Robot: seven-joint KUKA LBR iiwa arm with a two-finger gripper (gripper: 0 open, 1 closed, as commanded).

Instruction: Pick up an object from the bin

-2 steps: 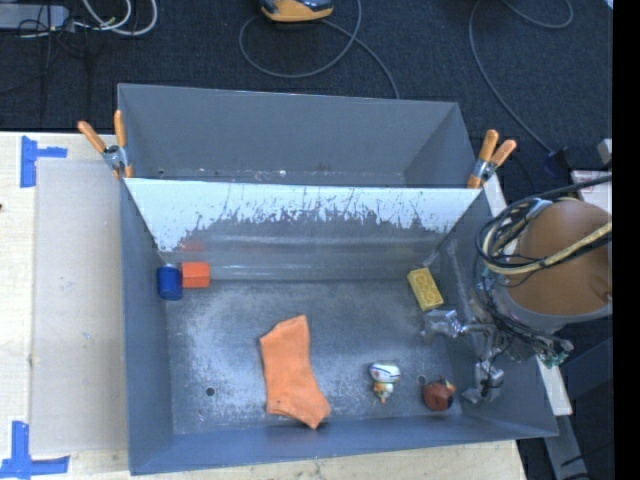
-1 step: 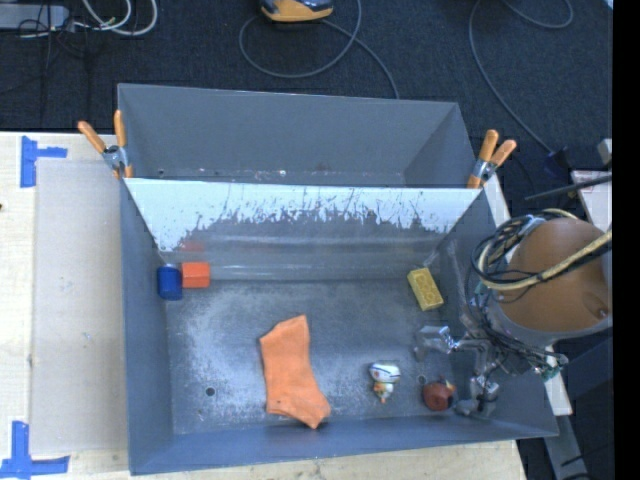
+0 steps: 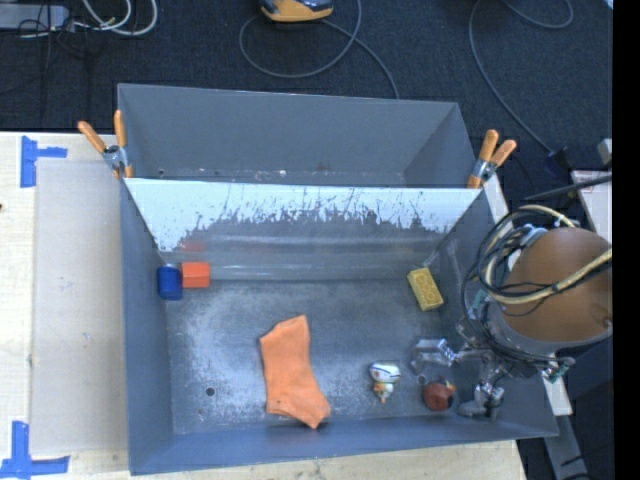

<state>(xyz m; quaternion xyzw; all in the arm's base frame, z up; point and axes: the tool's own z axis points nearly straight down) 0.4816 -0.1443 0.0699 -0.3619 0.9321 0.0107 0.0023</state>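
Entry, camera view. The grey metal bin [image 3: 300, 138] is seen from above, with the arm entering from the right. The arm's orange-brown cover [image 3: 562, 290] is noted over the bin's right rim, with looped cables [image 3: 505, 258] on it.

The tool [image 3: 457, 373] is located low in the bin's near right corner, close to the floor. Whether it is released or clenched cannot be told from this view, since its metal parts are seen jumbled against the grey floor.

A dark red round piece [image 3: 437, 397] is recorded on the floor just beside the tool, on its near left side. It cannot be told whether they are touching. The piece is not seen to be gripped.

A small white and yellow piece [image 3: 384, 378] is noted near the tool, a little further left. A yellow block [image 3: 425, 289] is found tilted, further back along the right wall.

Well apart from the tool, an orange cloth [image 3: 292, 371] is laid crumpled at the floor's near middle. A blue cylinder [image 3: 170, 282] and an orange block [image 3: 196, 275] are seen touching each other at the far left.
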